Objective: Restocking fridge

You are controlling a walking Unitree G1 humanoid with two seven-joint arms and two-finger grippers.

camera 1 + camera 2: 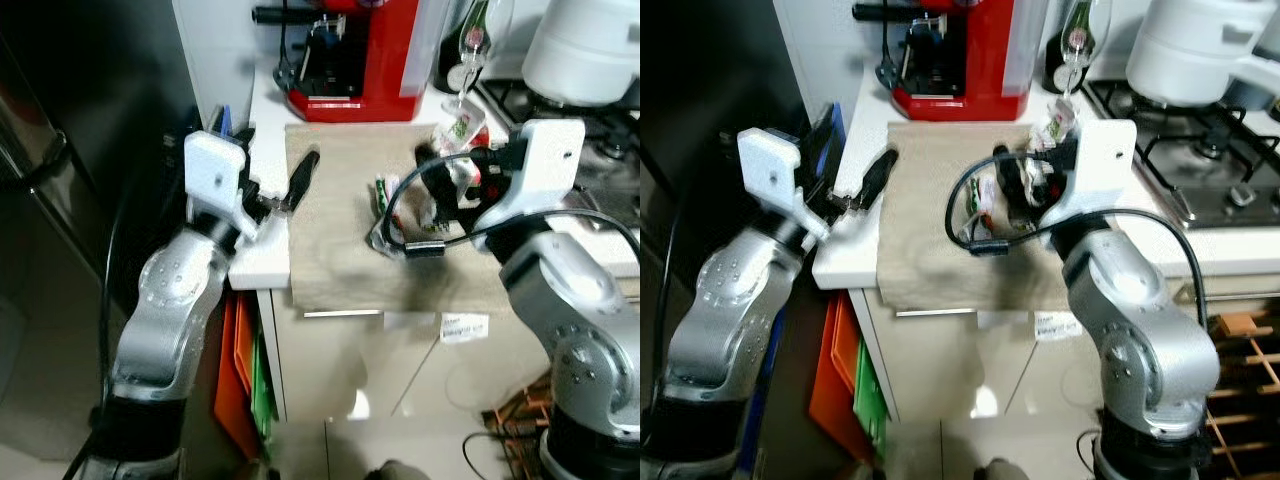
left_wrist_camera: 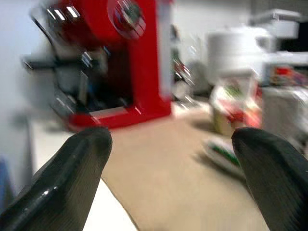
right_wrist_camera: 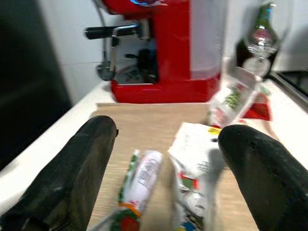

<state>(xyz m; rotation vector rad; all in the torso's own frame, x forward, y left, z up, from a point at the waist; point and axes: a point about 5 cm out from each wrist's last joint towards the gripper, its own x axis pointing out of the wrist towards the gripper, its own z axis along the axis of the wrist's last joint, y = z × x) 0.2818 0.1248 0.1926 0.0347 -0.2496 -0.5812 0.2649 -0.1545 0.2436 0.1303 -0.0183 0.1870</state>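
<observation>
On the counter lies a beige mat (image 1: pixel 340 250) with food packs on it: a small upright carton (image 3: pixel 231 98) with green and red print, a white pouch (image 3: pixel 197 163) and a tube-like pack (image 3: pixel 139 178) lying flat. My right gripper (image 3: pixel 168 132) hovers open just in front of the pouch and tube, which sit between its fingers (image 3: pixel 72 173) in the wrist view. Over the mat's left edge my left gripper (image 1: pixel 285 180) is open and holds nothing, and its fingers (image 2: pixel 72 178) point toward the packs. The dark fridge (image 1: pixel 60 200) stands on the left.
A red coffee machine (image 1: pixel 355 60) stands at the back of the counter, with a wine glass (image 1: pixel 470 50) and a dark bottle beside it. A white pot (image 1: pixel 585 50) sits on the gas hob (image 1: pixel 1200 170) to the right. Orange and green boards (image 1: pixel 245 370) lean beside the cabinet.
</observation>
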